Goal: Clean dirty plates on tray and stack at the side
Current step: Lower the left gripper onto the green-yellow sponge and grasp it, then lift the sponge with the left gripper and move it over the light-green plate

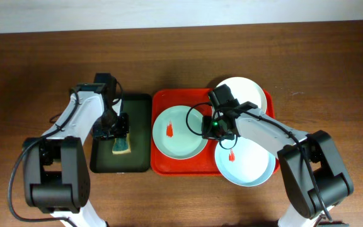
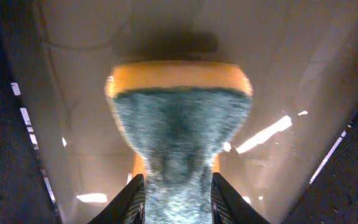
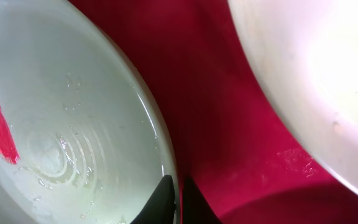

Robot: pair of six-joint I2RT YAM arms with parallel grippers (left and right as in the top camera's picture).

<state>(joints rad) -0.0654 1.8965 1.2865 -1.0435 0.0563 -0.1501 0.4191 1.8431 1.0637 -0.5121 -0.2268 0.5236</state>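
My right claw (image 3: 178, 198): nipped tight on rim of left plate (image 1: 180, 131), at its right edge, bare tray floor just beside. My left claw (image 2: 178, 190): pinching sponge (image 2: 179, 118) at waist, over green tray (image 1: 140, 113).

Red tray (image 1: 161, 101) crowded, little bare floor between plates. White plate (image 1: 244, 91) overhangs far rim, front plate (image 1: 247, 167) overhangs near rim.

Count: three plates, two mint, one white. Two red smears. One sponge.

Table (image 1: 333, 63): brown wood, open room both sides.
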